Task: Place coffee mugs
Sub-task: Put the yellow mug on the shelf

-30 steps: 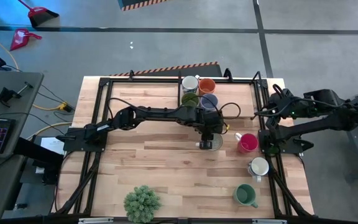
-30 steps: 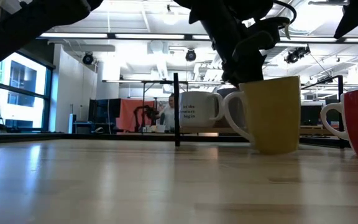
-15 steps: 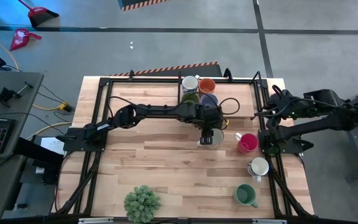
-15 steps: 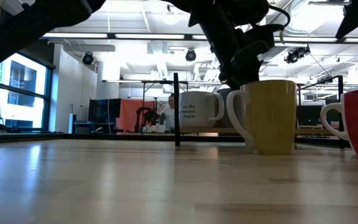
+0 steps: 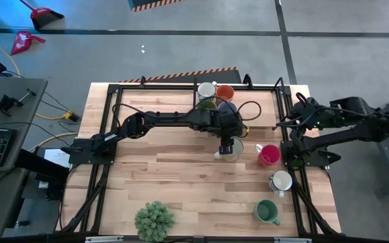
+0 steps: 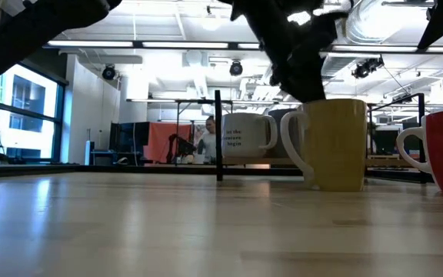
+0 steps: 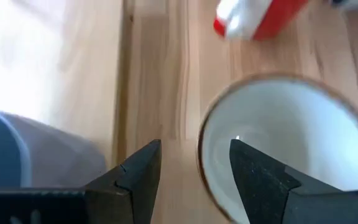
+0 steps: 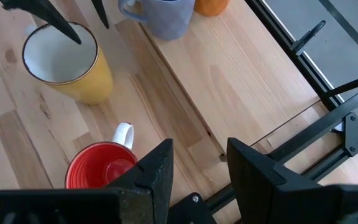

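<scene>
A yellow mug with a white inside stands upright on its base mid-table, its handle toward the table's left in the low view. My left gripper hangs open just above it. One finger is over the mug's mouth and the other is outside, so the rim lies between them untouched. Behind the yellow mug stand a blue-grey mug, an olive mug, an orange mug and a white mug. My right gripper waits open at the table's right edge.
A red mug stands right of the yellow one. A white mug and a green mug are nearer the front right. A potted plant sits at the near edge. Black frame rails border the table.
My left gripper set the yellow mug down, and the mug came to stand upright on the wood. The gripper then let go of the rim and rose slightly above the mug, which has stayed put since.
</scene>
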Available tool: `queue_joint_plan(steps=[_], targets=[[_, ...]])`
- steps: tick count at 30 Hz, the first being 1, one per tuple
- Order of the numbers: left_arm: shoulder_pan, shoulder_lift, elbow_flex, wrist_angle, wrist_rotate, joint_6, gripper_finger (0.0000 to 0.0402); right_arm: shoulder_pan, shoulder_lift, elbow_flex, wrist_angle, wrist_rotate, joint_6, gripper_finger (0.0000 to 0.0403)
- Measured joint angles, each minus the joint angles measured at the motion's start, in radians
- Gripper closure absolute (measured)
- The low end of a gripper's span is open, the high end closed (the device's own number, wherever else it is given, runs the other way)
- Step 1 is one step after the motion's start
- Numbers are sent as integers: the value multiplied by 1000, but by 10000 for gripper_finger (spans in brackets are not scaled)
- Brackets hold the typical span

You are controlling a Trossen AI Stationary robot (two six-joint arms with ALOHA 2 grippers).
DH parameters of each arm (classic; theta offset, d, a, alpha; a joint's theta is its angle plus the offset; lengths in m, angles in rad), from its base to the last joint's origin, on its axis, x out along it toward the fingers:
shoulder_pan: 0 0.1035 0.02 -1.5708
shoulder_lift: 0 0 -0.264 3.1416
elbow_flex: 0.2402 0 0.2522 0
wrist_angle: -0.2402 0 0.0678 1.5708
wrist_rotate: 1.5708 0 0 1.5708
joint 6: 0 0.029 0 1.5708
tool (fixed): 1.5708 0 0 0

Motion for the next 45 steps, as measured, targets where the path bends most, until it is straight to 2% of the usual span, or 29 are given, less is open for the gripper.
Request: queue_joint_plan(steps=[8, 13, 16, 19, 23, 25, 27, 31, 35, 39, 42, 45], targets=[[-26, -163, 0, -84, 12, -1, 222, 0, -2, 0, 0, -2, 0, 276], [-30, -311, 1, -317, 16, 38, 222, 1, -6, 0, 18, 17, -18, 276], [-30, -391, 1, -495, 0, 15, 222, 1, -7, 0, 69, 36, -104, 276], [-31, -455, 0, -666, -1, -8, 222, 1, -9, 0, 148, 4, -185, 276], [-41, -561, -84, -678, 18, -2, 222, 2, -14, 0, 230, -55, -231, 276], [-44, -641, -173, -683, 13, -2, 222, 2, -19, -1, 235, -74, -236, 276], [-49, -736, -300, -678, -9, -70, 222, 2, -22, -2, 235, -77, -222, 276], [-54, -948, -623, -567, -52, -221, 222, 2, -33, -2, 248, -79, -212, 276], [-99, -1179, -980, -291, -52, -339, 222, 2, -34, -2, 294, -82, -215, 276], [-144, -1350, -1276, -22, -87, -411, 222, 2, -21, -2, 345, -115, -226, 276], [-165, -1418, -1453, 139, -131, -453, 222, 2, 9, -2, 355, -196, -226, 276], [-169, -1435, -1583, 350, -150, -440, 222, 3, 63, -2, 366, -207, -236, 276]])
